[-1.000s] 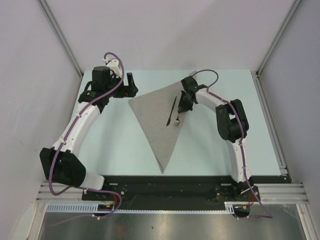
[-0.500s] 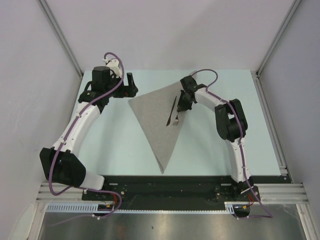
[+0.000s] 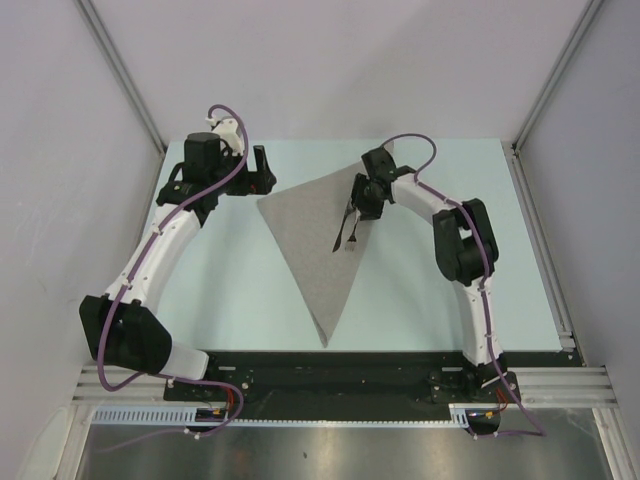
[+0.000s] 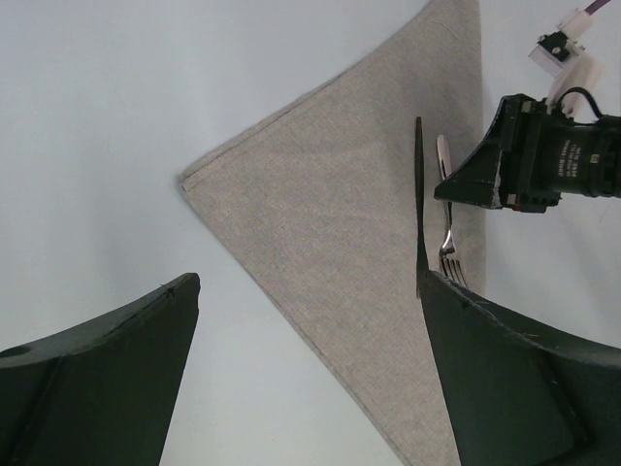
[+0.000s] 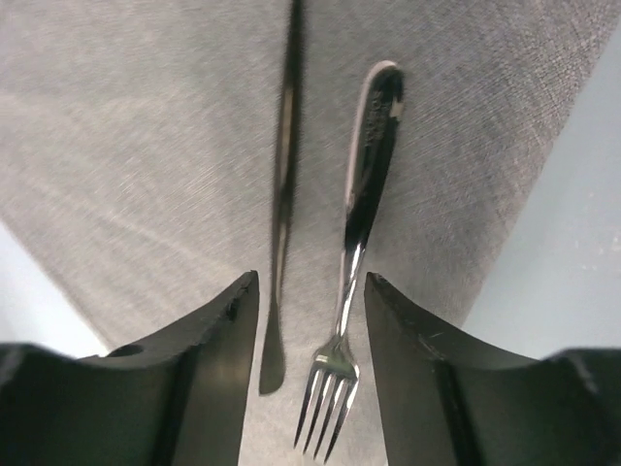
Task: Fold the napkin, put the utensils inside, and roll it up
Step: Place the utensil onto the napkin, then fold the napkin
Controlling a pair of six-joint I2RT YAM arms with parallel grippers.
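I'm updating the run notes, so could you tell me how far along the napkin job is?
Done: the napkin is folded into a triangle, and the fork and dark utensil lie side by side on it. In hand: the right gripper hangs open over the fork; the left gripper is open too. Left: rolling it up.

Your counter [image 3: 250, 300] is pale mint-blue, and lying flat right on it you've got the napkin [image 3: 310, 230] — grey-beige, folded into a triangle, its long point aimed toward the near edge, the wide side toward the back.
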